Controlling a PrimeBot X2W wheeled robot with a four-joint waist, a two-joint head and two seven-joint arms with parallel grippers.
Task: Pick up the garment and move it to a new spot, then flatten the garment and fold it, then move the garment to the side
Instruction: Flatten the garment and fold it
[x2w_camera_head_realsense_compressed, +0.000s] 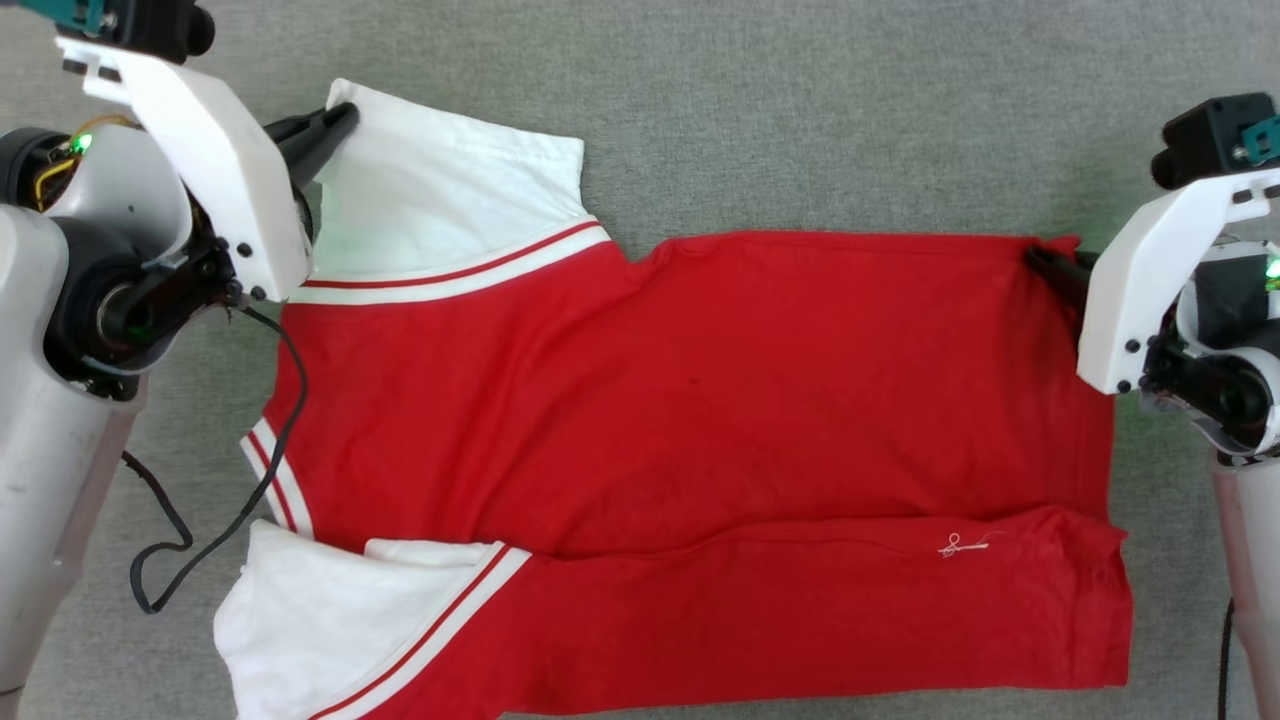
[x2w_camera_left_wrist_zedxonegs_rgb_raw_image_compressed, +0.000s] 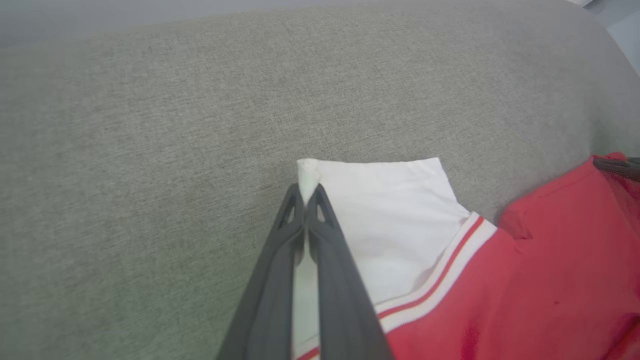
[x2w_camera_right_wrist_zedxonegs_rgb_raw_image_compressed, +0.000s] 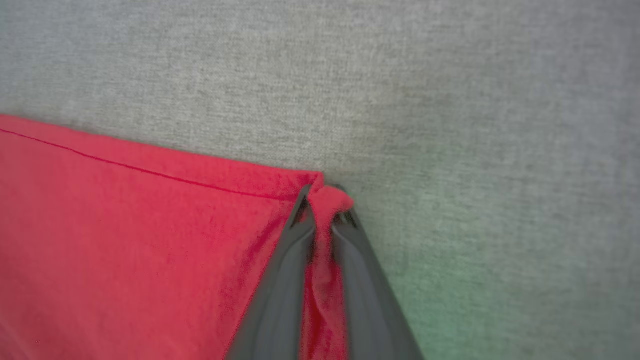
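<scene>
Both are clamping the red jersey (x2w_camera_head_realsense_compressed: 700, 400) at their fingertips: left gripper (x2w_camera_head_realsense_compressed: 340, 122) on the sleeve corner (x2w_camera_left_wrist_zedxonegs_rgb_raw_image_compressed: 308, 172), right gripper (x2w_camera_head_realsense_compressed: 1045, 262) on the hem corner (x2w_camera_right_wrist_zedxonegs_rgb_raw_image_compressed: 330, 197); raise evenly.

The red shirt (x2w_camera_head_realsense_compressed: 700, 400) is lying spread flat and sideways on the grey fabric surface (x2w_camera_head_realsense_compressed: 800, 120), collar end pointing left, hem pointing right; its white sleeves with red-and-white striped trim are showing at the left; its near long edge is lying folded over the body, carrying a small white mark (x2w_camera_head_realsense_compressed: 962, 545) near the hem.
</scene>
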